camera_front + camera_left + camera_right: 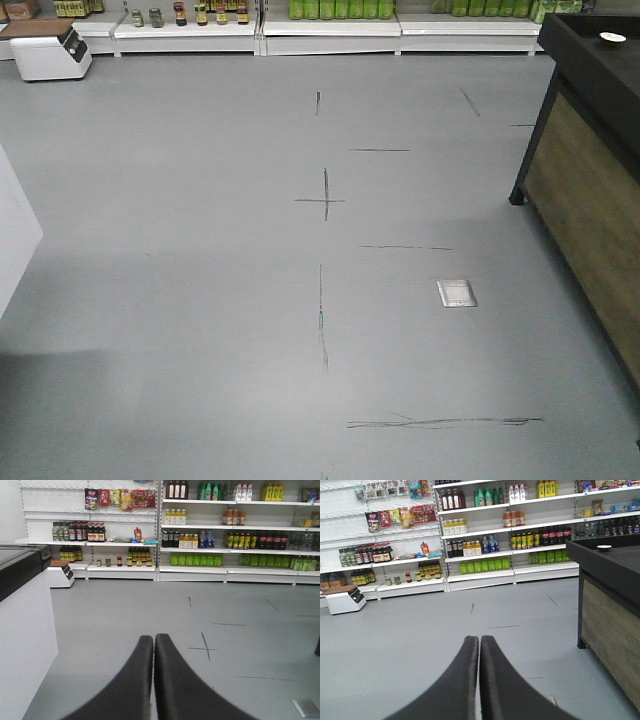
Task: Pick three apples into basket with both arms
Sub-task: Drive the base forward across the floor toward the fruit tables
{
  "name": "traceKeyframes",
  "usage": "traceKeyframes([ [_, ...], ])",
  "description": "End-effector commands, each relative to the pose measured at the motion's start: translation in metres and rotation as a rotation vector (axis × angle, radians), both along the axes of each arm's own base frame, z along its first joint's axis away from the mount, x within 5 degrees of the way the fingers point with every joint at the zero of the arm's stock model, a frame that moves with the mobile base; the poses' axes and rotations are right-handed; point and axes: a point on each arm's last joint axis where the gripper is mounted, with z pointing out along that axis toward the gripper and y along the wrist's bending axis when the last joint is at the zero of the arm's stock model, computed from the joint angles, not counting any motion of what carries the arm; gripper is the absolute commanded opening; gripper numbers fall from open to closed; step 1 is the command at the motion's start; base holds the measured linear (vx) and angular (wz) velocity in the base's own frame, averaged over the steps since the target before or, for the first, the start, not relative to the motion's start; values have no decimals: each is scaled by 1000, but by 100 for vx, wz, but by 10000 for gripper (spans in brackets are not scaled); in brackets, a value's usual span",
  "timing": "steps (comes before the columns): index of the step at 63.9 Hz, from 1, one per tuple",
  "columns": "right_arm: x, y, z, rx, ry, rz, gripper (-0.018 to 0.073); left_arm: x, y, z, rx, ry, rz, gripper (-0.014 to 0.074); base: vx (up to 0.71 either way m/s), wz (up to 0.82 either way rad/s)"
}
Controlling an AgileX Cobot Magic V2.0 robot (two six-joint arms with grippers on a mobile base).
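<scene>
left tool point(154, 639): closed, nothing held | right tool point(479, 640): closed, nothing held | apples, basket: not seen in any view | shelves point(480, 575): seen at 12 o'clock | progress: judged unstarted, three apples left

I see a grey floor point(200, 300) marked with thin dark lines. My left gripper point(154, 638) and right gripper point(479, 639) are matte black.
</scene>
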Motion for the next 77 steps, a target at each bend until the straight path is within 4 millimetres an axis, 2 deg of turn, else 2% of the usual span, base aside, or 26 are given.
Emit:
traceKeyframes([
  [1,0,0,2,-19,-65,-3,-4,0,0,-1,-10,-59,-5,-6,0,0],
  [77,0,0,2,-19,-65,-3,-4,0,0,-1,-10,-59,-5,-6,0,0],
])
